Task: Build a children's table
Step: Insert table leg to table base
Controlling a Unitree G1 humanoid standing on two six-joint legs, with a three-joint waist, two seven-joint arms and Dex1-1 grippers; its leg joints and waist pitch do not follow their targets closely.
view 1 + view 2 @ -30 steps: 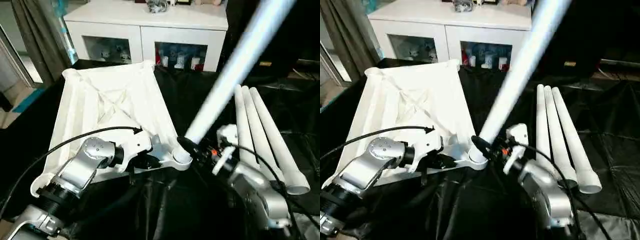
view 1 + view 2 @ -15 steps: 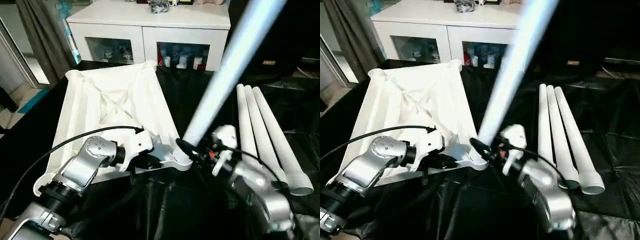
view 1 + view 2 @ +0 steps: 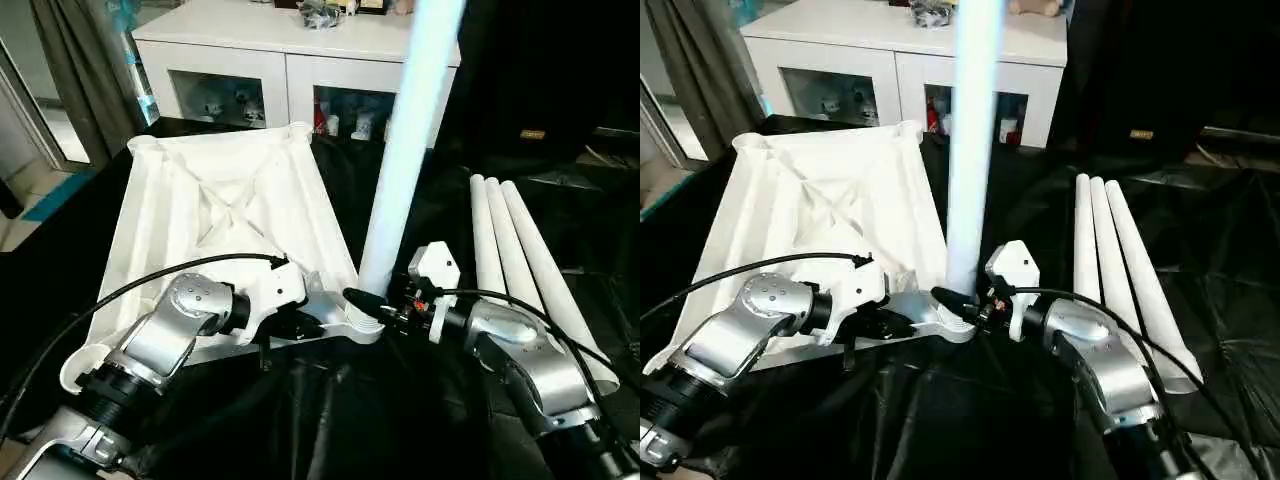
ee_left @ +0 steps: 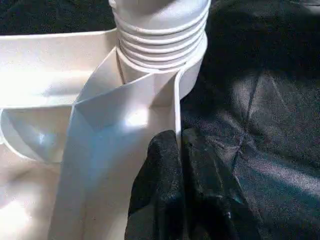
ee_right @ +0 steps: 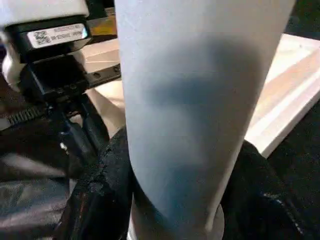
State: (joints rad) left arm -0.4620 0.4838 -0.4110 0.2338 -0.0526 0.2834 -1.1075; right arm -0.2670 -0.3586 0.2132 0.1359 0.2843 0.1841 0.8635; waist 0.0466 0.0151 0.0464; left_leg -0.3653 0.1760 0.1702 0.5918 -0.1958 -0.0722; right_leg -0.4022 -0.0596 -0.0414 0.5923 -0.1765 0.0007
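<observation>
While the left end effector (image 3: 318, 322) is pinching the upturned table top's (image 3: 225, 215) rim shut, the right end effector (image 3: 372, 300) is gripping a leg (image 3: 400, 170), now swung upright in the near corner socket (image 4: 160, 55), ready for threading in.

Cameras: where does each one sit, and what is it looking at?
Left eye view: on the head, looking down at the tabletop, both forearms showing.
Right eye view: beside it, same scene.
Left wrist view: behind the left gripper, pinching the tabletop's rim by the corner socket.
Right wrist view: behind the right gripper, clamped round the upright leg.
Shared: that leg stands in that socket in every view.
</observation>
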